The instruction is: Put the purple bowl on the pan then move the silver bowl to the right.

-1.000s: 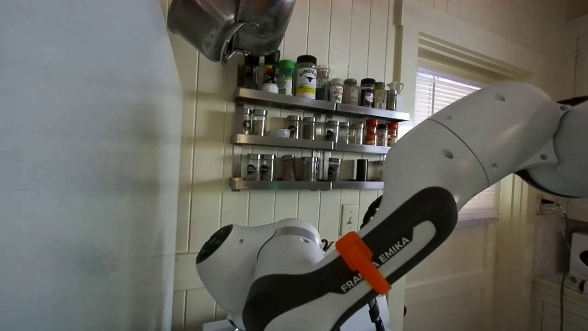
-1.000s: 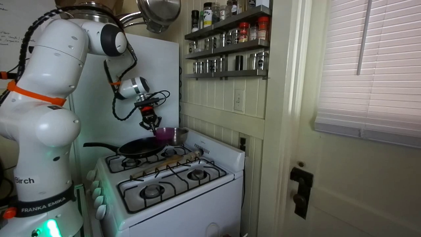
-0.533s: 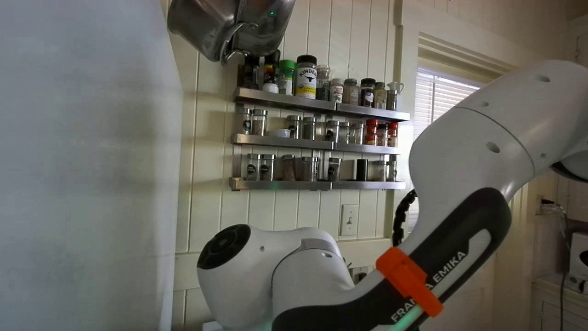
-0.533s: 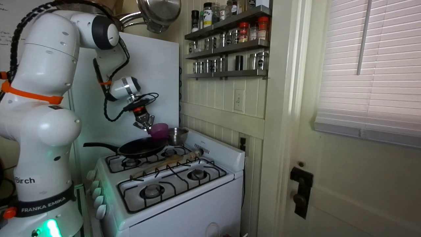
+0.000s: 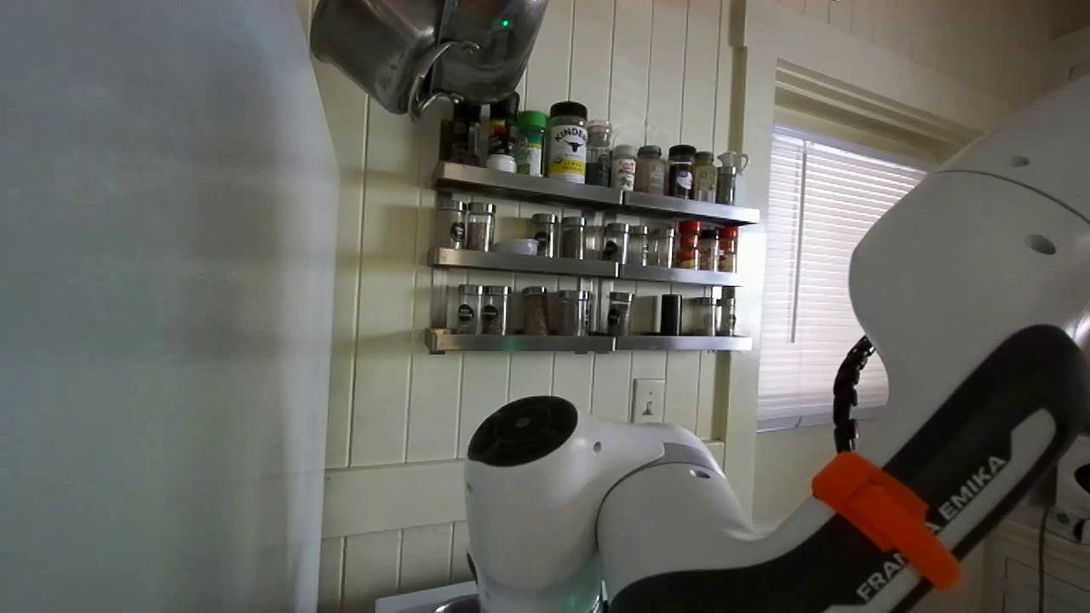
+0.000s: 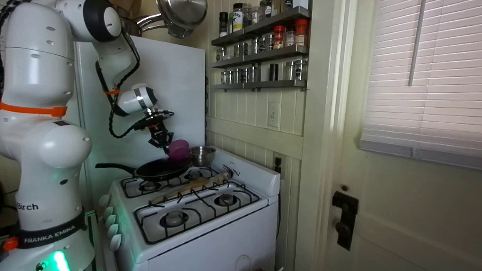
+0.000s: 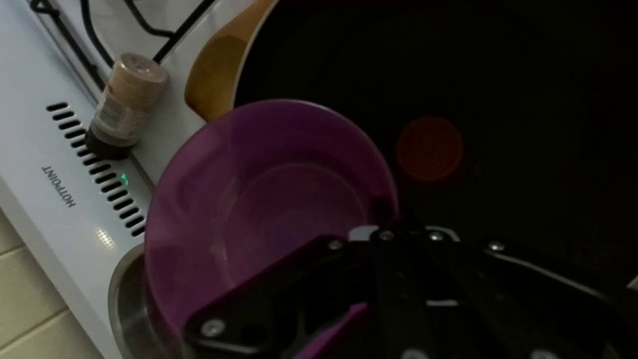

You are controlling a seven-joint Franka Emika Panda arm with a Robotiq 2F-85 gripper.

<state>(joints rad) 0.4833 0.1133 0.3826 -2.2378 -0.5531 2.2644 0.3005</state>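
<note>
Purple is standing out against black: the purple bowl (image 6: 179,149) is hanging tilted over the edge of the frying pan (image 6: 158,171), on the side nearest the silver bowl (image 6: 203,156). Whether the purple bowl and the frying pan are touching, the views are leaving unclear. The gripper (image 7: 400,225) is holding the purple bowl by its rim, its fingers standing all but together and pinching that thin edge between their tips. In the wrist view the purple bowl is showing its inside and hiding part of the silver bowl, which is sitting at the back of the stove (image 6: 211,241), near the frying pan. A dull red disc (image 7: 429,148) is showing on the frying pan's floor. Beside the frying pan a wooden utensil (image 6: 197,183) is lying across the stove top, and a bottle (image 7: 134,94) is lying on its side, its dark cap pointing toward the vents (image 7: 99,168) of the back panel (image 7: 79,219). In both exterior views the white arm (image 5: 545,519) is bending through the scene, jars (image 5: 574,313) are lining the wall shelves (image 5: 528,343), and metal pots (image 5: 383,47) are jutting in near the top.
</note>
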